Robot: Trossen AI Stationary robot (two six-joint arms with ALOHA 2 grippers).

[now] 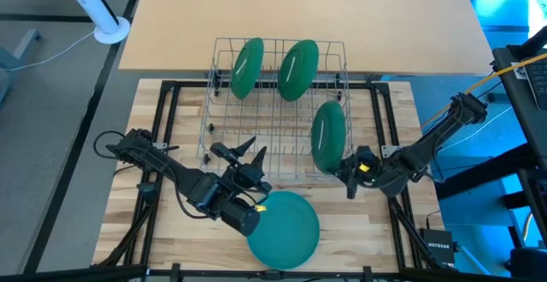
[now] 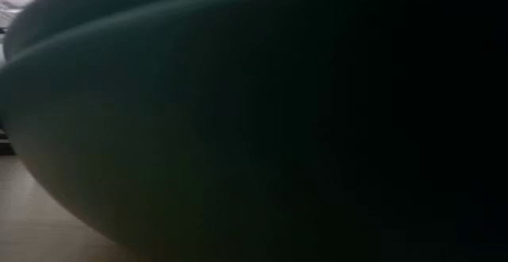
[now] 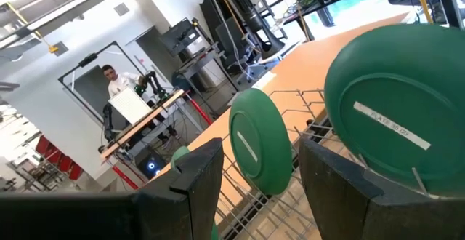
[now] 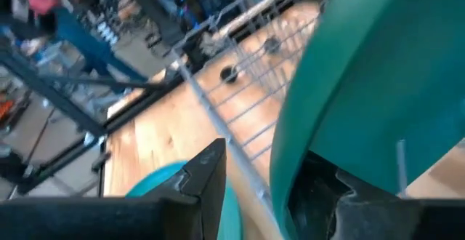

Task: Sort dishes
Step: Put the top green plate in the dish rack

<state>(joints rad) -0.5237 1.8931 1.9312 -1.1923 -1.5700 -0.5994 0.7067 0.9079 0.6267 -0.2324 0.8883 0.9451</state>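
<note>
With the right gripper (image 1: 353, 178) at the rack's (image 1: 218, 102) near corner, its fingers parted around the upright third plate (image 1: 328, 135), that plate could topple off its wires, while the open left gripper (image 1: 248, 152) waits beside the flat plate (image 1: 285, 228) before the rack.

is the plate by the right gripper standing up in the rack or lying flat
Standing on edge in the wire rack: that plate shows as a narrow oval from above, with the right gripper at its near edge.
</note>
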